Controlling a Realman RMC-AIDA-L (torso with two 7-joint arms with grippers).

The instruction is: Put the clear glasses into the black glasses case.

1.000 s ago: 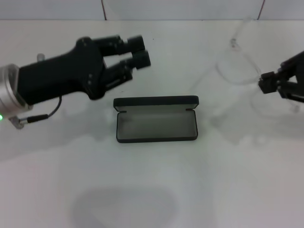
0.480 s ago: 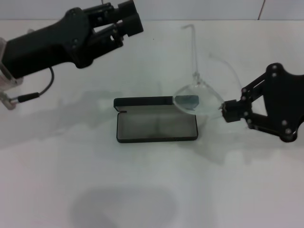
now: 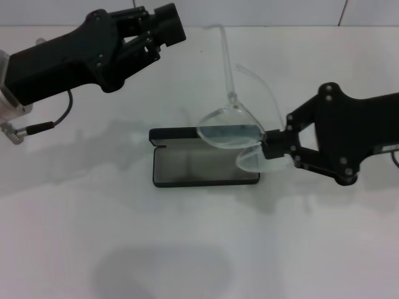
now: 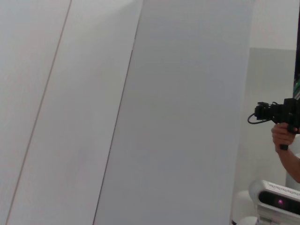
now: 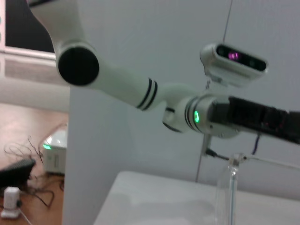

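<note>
Head view, right gripper (image 3: 269,149): closed on the bridge of the clear glasses (image 3: 229,128), at the right end of the black glasses case (image 3: 206,157).
Clear glasses: held in the air, lens over the case's far right part, arms standing up and away.
Black glasses case: lay open at table centre, lid at the far side, grey lining bare.
Left gripper (image 3: 163,25): raised at far left, fingers partly open, holding nothing.
Step in hand, judged: carrying the glasses over the case; lens should be levelled along the tray and the arms folded before release.

left claw (image 3: 167,22): raised, far-left | right claw (image 3: 269,148): closed, centre-right
</note>
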